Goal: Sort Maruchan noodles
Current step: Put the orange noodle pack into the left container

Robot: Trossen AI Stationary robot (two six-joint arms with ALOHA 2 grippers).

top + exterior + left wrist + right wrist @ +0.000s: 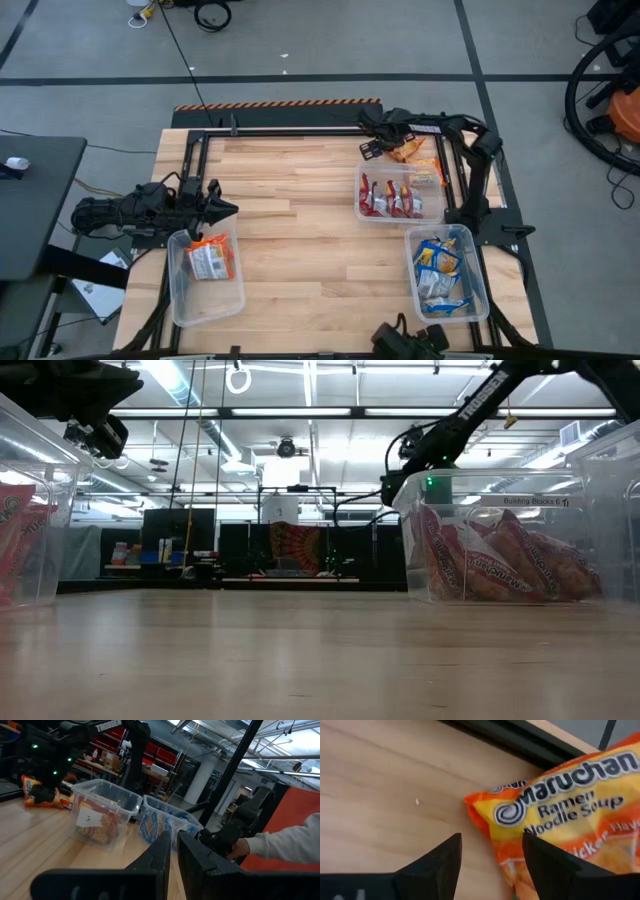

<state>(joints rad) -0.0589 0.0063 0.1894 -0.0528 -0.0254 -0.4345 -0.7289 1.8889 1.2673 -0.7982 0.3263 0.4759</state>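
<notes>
While the left gripper [222, 209] hangs nearly closed and empty above the clear plastic bin [205, 297] of orange packets, the right gripper [490, 857] hovers at the table's far edge. Its fingers are spread, gripping nothing, just over a loose crinkly orange Maruchan ramen packet [565, 815] lying on the light wooden table [300, 240].

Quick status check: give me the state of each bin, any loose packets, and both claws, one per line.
Left bin: holds orange packets, part full.
Middle bin: holds red packets standing on edge.
Right bin: holds blue packets.
Loose orange packets: lying flat on the table, behind the middle bin, unsorted.
Right claw: open, over the edge of a loose orange packet, not gripping.
Left claw: almost shut, empty, by the left bin.
</notes>
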